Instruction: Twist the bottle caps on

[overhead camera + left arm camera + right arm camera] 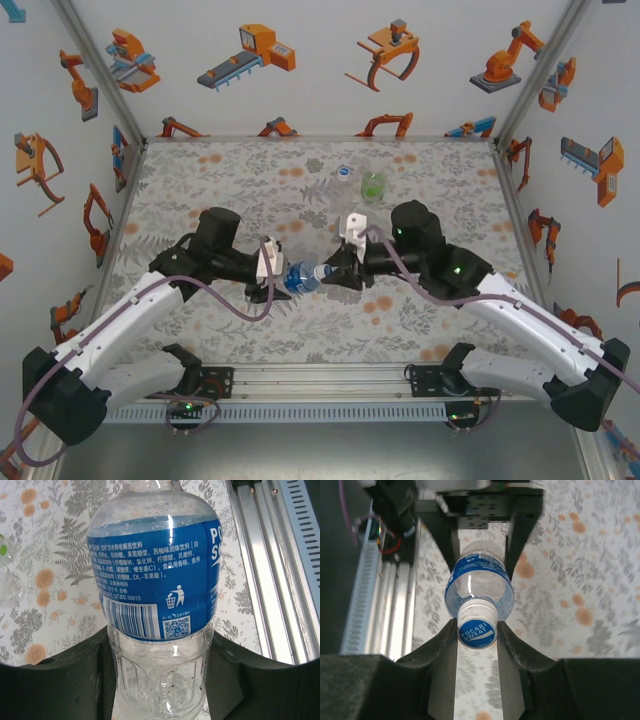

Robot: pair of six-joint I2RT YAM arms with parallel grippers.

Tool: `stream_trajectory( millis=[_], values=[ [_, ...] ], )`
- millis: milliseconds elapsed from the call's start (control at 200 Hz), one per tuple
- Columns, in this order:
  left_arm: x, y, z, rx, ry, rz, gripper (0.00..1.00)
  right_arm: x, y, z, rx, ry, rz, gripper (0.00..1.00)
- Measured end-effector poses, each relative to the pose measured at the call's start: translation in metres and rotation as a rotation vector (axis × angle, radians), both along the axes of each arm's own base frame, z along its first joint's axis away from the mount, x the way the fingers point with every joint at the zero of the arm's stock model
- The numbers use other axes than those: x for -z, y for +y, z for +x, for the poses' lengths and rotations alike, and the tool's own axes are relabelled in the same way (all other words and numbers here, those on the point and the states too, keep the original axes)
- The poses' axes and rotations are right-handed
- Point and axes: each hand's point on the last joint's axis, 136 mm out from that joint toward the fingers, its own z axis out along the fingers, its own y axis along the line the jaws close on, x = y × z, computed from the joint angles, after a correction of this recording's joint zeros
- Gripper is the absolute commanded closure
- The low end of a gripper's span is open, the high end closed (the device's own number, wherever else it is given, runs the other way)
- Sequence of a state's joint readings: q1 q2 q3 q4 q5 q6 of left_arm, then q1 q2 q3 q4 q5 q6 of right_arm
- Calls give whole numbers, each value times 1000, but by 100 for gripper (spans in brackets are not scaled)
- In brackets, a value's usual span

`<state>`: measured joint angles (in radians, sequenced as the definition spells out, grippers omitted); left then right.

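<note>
Over the middle of the tabletop, a little toward its near edge, the left claw is clamped on the lower body of the blue-labelled Pocari Sweat bottle, which is held off the surface and tilted, its neck end higher than its base. Its long axis runs left to right, with the neck toward the right edge. There the right claw is closed against the sides of the bottle's white-sided cap. Near the far edge, the green bottle stands upright.
</note>
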<state>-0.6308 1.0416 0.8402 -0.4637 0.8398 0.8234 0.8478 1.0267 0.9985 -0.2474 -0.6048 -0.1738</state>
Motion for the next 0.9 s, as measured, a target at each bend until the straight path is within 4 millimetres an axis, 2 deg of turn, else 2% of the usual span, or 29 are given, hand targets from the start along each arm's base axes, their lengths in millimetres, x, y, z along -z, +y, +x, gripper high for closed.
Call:
stream_trajectory(
  millis=[130,285,376,441,556,621,661,796,901],
  values=[
    [2,2,6,-31,-4,16,100,6,-2,26,261,373,38,100],
    [8,5,13,-73,3,47,100,29,-8,50,581,867,80,100],
    [13,8,16,-96,14,68,100,40,-8,57,688,1045,93,100],
    [15,9,18,-111,18,80,100,45,-8,61,742,1111,96,99],
    [15,10,21,-121,17,79,100,44,-10,65,781,1136,103,78],
    [13,9,22,-120,9,71,100,40,-11,65,779,1107,99,62],
    [10,7,22,-118,2,62,100,37,-11,65,770,1073,99,56],
    [1,0,12,-58,1,21,100,17,-13,66,684,849,100,50],
    [-1,-2,9,-38,6,6,100,-2,-14,58,557,609,80,45]
  ],
)
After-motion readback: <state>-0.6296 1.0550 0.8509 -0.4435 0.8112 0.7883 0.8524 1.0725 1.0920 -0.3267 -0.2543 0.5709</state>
